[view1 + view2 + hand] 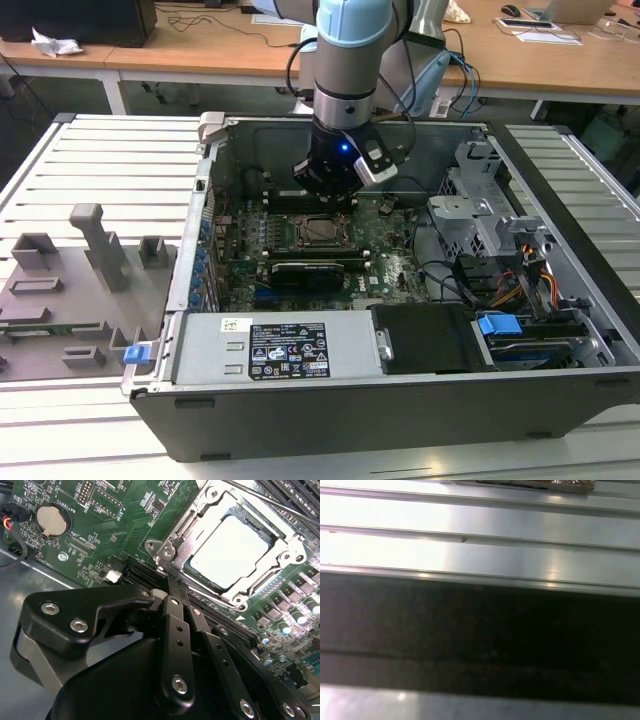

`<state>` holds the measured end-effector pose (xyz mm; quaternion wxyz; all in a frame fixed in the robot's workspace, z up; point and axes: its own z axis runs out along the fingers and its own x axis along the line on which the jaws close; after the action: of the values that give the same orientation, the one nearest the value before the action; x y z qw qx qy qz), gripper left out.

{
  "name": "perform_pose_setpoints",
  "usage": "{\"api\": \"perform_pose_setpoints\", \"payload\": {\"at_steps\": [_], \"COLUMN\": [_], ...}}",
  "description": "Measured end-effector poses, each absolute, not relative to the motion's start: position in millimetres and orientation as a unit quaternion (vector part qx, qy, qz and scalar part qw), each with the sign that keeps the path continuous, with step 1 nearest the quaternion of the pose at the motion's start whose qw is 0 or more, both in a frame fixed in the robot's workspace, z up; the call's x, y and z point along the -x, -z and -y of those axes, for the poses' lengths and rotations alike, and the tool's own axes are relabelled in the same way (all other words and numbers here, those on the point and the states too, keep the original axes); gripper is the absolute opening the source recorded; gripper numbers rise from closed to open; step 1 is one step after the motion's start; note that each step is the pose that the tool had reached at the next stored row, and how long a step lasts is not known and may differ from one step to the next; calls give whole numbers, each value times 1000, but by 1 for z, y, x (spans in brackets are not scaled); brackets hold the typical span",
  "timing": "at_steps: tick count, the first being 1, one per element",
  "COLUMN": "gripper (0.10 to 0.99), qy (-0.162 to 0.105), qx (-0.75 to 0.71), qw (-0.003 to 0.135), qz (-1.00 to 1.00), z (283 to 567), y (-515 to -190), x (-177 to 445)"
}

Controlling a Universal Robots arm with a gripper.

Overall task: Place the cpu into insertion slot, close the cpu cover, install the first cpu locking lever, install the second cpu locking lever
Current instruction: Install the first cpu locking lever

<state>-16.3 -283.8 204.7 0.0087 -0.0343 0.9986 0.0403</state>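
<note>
The end effector hangs low over the green circuit board, its black fingers drawn together into a narrow tip, clenched with nothing between them. In the second wrist view that tip sits right at the near corner of the insertion slot, by the silvery rim; whether it actually touches the metal cannot be told.

The cpu lies flat in the slot, its pale metal top showing through the cut-out of the cpu cover, which is folded down around it. A thin metal lever runs along the far side of the slot (its latch end is out of sight).

Beside the slot on the board sit a round coin battery and a row of small cylindrical capacitors.

In the exterior view the arm comes down into the open computer case, with the end effector just above the slot. The case rests on a ribbed metal desk, and a grey tray of fixtures lies on the exterior view's left.
</note>
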Motion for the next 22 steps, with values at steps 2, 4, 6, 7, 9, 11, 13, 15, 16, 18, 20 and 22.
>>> {"api": "perform_pose_setpoints", "payload": {"at_steps": [2,4,6,7,9,11,13,15,16,18,20,22], "gripper": [106,106,106,106,106,106,106,106,106,106,106,106], "qy": [-40,-40,-40,-40,-40,-39,-38,-37,-37,-37,-36,-36], "qx": [34,34,34,34,34,34,34,34,34,34,34,34], "qw": [9,9,9,8,8,8,8,7,7,7,7,7], "qz": [-999,-999,-999,-999,-999,-999,-999,-999,-999,-999,-999,-999], "z": [284,284,284,284,284,284,284,284,284,284,284,284], "y": [-205,-206,-206,-206,-206,-205,-204,-204,-204,-204,-204,-204], "x": [16,16,16,16,16,16,15,15,15,15,14,14]}}
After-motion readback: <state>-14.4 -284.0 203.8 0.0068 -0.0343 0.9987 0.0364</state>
